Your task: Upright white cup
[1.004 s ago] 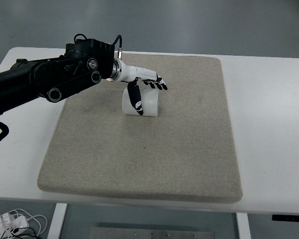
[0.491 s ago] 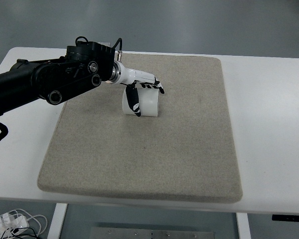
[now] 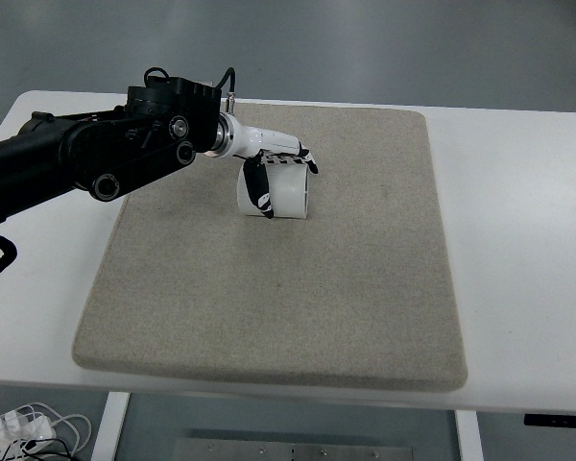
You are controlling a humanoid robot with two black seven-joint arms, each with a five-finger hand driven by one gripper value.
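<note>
My left hand (image 3: 274, 165) is closed around the cup (image 3: 275, 195): the thumb (image 3: 260, 187) runs down its near face and the other fingers curl over its top edge, tips hooked at the far side. A second ago those fingers were stretched flat above the cup, pointing toward 3 o'clock; half a second ago they had begun folding down. Now they are wrapped tight, and the cup sits slightly higher and more square than before, though I cannot tell whether its base is on the mat (image 3: 278, 250) or just off it.

The cup is at about 12 o'clock on the mat, toward its far-middle part. My black forearm (image 3: 96, 154) reaches in from 9 o'clock.

Counting: one cup, one hand on it, one grey mat, one white table (image 3: 518, 250). Some white cables (image 3: 24, 432) lie on the floor at 7 o'clock, below the table's near edge.
</note>
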